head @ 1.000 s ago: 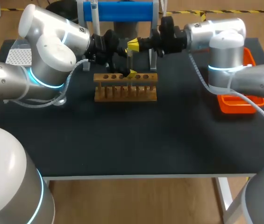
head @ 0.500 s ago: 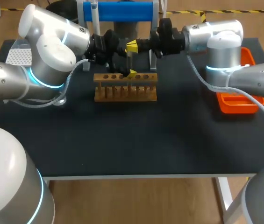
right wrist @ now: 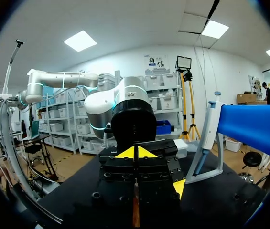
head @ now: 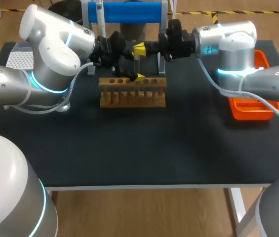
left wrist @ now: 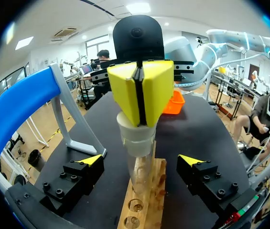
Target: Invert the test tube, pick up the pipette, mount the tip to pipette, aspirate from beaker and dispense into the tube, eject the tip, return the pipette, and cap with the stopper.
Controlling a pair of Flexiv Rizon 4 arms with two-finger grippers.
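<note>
While the test tube (left wrist: 142,171) stands upright in the wooden rack (left wrist: 151,210) on the counter (left wrist: 199,126) with the white stopper (left wrist: 135,136) in its mouth, our left gripper (left wrist: 141,160) holds its fingers wide open either side of the tube, touching nothing. The fingers of our right gripper (left wrist: 141,93) are pressed together, tips atop the stopper.

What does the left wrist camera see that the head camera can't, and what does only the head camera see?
Only the left wrist view: the white stopper atop the clear tube, with the left gripper around it, jaws open either side. Only the head view: the white perforated block at the table's far left corner. Both: the wooden rack, orange tray, blue stand and right gripper.
</note>
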